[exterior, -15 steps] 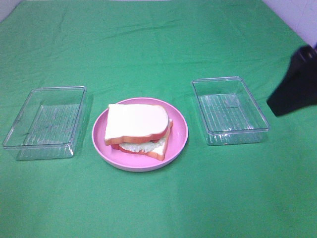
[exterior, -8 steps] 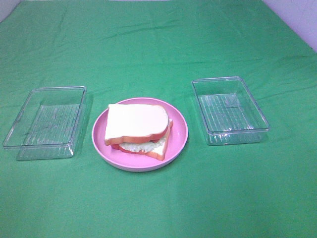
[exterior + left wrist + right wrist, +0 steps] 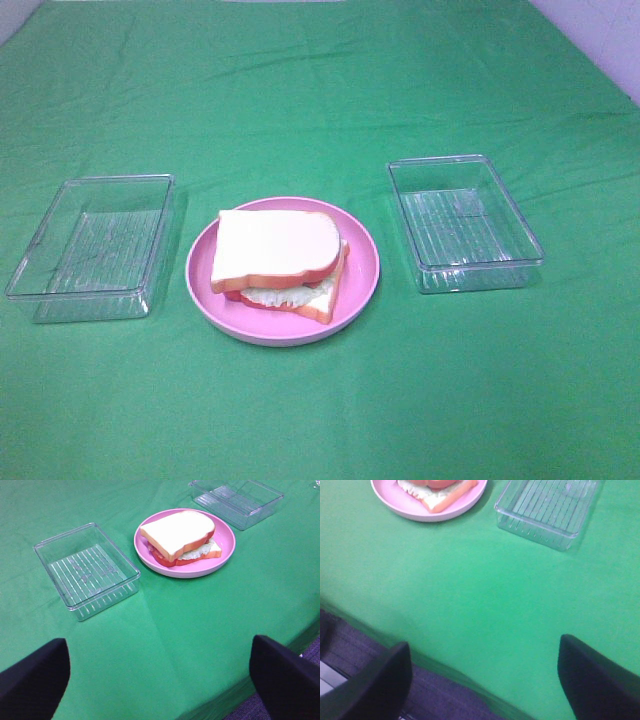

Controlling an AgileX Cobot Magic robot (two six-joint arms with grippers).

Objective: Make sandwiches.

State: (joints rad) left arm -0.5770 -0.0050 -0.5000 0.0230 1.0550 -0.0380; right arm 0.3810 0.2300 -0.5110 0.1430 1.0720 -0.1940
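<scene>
Nearest the camera in the high view there's only green cloth on the desk (image 3: pixel 320 420), and neither arm shows in that view at all. Both wrist cameras catch their own black fingers low over the desk's near edge: the left claw (image 3: pixel 160 675) has its fingers spread wide with nothing between them, and the right claw (image 3: pixel 485 675) is spread less wide but equally bare, both hanging well short of the plate. Further in, dead centre, sits the pink plate (image 3: pixel 365 270), and on it the sandwich (image 3: pixel 280 262): white bread with an orange-brown crust on top, pale lettuce and a red layer peeking out, another slice underneath, the top slice set slightly askew from the bottom one. Flanking the plate, apart from it, are two clear trays, the left tray (image 3: pixel 40 262) and the right tray (image 3: pixel 525 225), ribbed bottoms showing. Beyond them, green cloth up to the far edge.
</scene>
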